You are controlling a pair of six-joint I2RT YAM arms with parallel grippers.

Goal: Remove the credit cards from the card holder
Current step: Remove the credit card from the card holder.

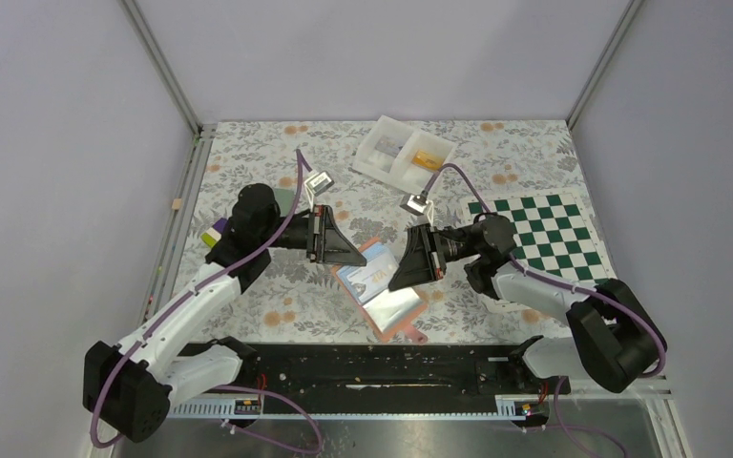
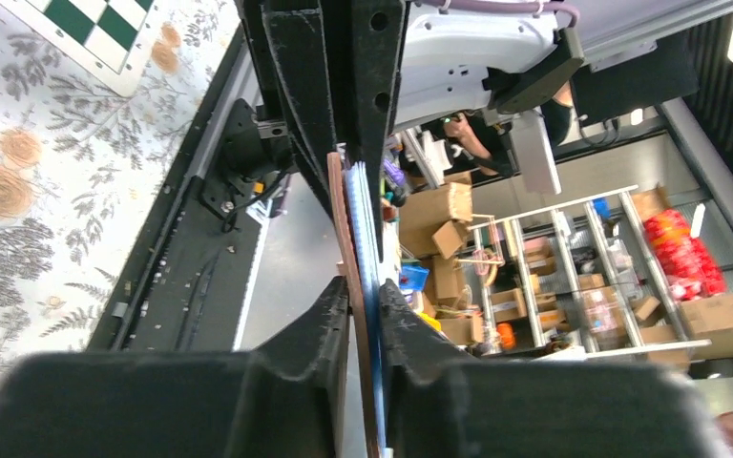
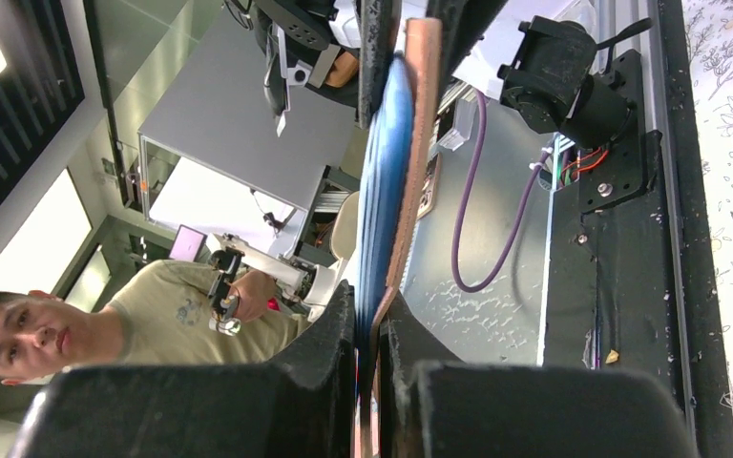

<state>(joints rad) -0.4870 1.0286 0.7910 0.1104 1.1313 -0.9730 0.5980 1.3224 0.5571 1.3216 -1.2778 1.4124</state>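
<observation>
The card holder [image 1: 382, 286] is spread open near the middle of the surface's near edge, with a silvery card [image 1: 393, 307] in its near panel. The left hand [image 1: 355, 256] and the right hand [image 1: 399, 275] each clamp its far side, close together.

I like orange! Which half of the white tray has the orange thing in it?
The compartment nearer the chessboard mat holds the orange thing; the other holds something greyish.
</observation>
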